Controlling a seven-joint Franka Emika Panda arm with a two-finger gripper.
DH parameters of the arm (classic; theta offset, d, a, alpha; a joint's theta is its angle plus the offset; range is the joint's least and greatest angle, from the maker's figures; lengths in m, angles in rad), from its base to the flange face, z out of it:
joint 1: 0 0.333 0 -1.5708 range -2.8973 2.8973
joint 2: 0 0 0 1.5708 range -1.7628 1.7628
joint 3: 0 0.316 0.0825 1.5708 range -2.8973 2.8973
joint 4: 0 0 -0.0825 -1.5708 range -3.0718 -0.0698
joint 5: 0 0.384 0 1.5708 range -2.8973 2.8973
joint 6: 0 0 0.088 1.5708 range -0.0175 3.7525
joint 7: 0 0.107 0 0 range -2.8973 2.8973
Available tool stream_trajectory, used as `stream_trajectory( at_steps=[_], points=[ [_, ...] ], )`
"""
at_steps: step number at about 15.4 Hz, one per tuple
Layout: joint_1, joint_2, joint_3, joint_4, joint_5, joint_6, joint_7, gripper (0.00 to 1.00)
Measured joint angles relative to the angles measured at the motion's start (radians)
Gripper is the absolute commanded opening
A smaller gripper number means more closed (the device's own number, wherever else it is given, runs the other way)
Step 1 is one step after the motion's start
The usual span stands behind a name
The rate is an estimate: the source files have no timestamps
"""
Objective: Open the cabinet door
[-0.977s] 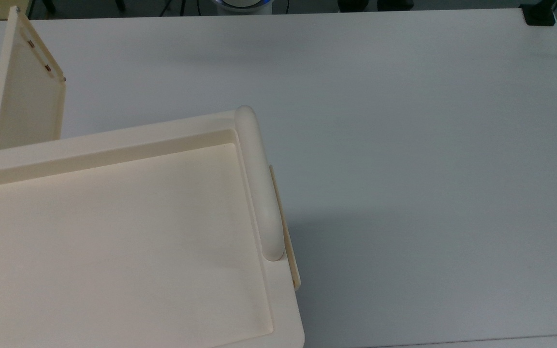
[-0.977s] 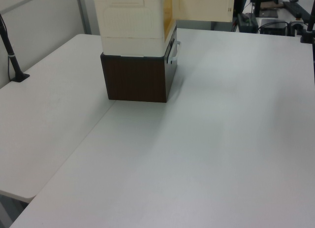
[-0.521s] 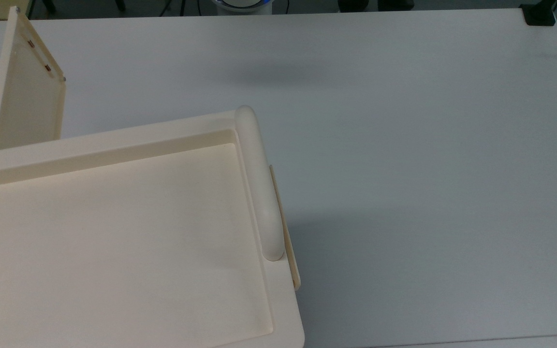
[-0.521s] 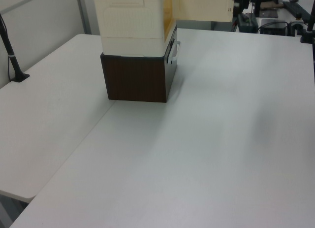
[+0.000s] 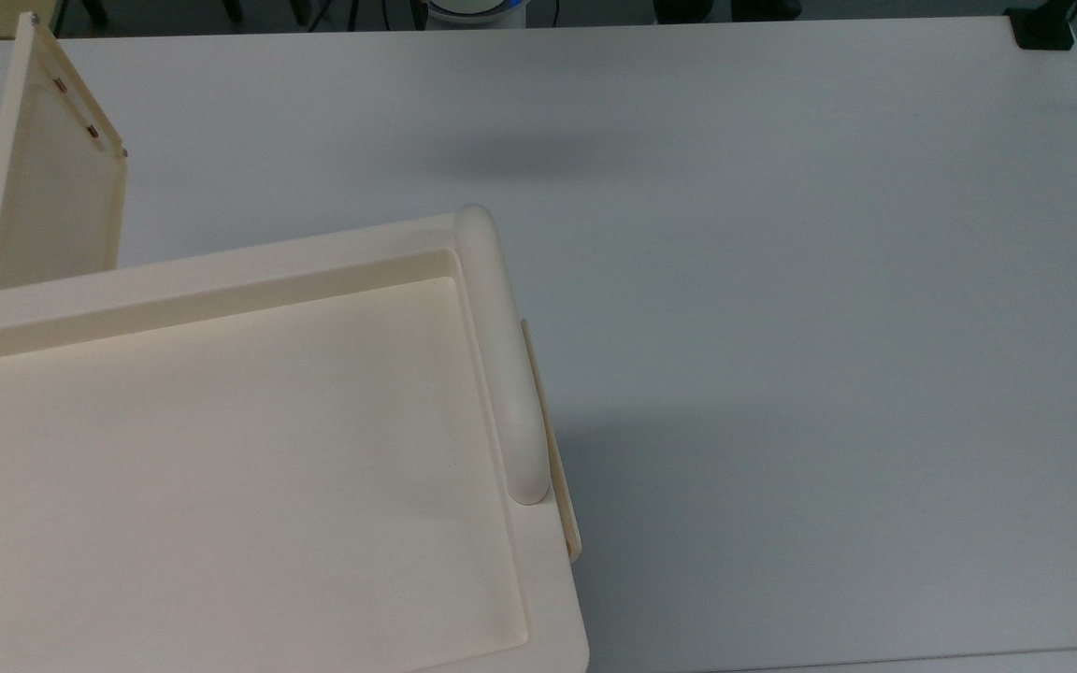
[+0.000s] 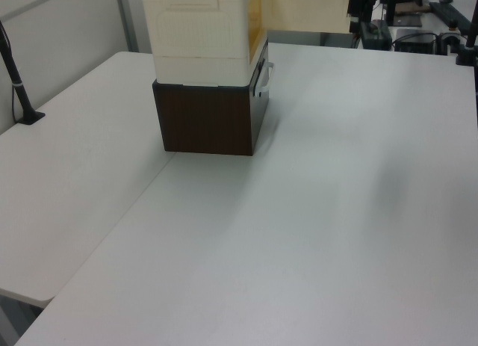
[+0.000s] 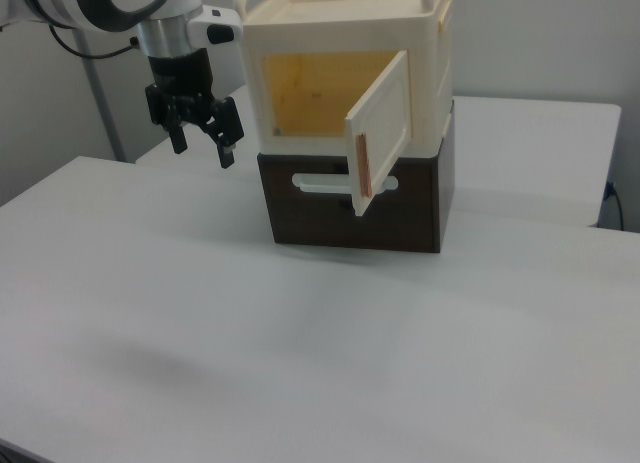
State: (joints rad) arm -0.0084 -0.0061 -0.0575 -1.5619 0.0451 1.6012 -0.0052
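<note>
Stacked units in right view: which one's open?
The upper cream cabinet: its cabinet door is swung outward, showing the yellowish interior. The dark brown lower unit is shut.

A broad white table (image 5: 782,327) is filling most of the scene, its matte top taking soft, even light and carrying a faint grey shadow in the top view. A second white table (image 6: 67,204) is butting against it on the left view's left, a seam running between them. A pale wall (image 6: 67,25) is standing behind that one, with a black clamped pole (image 6: 16,77) rising beside it. Dark equipment (image 6: 418,17) is crowding the left view's far right.
</note>
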Motion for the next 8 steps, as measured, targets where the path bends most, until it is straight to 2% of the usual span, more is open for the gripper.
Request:
stream_trajectory(
  at_steps=[4,8],
  points=[
    [0.0,0.0,0.0,0.001,-0.047,0.01,-0.009,1.0],
    [0.0,0.0,0.0,0.001,-0.054,0.041,-0.009,1.0]
  ],
)
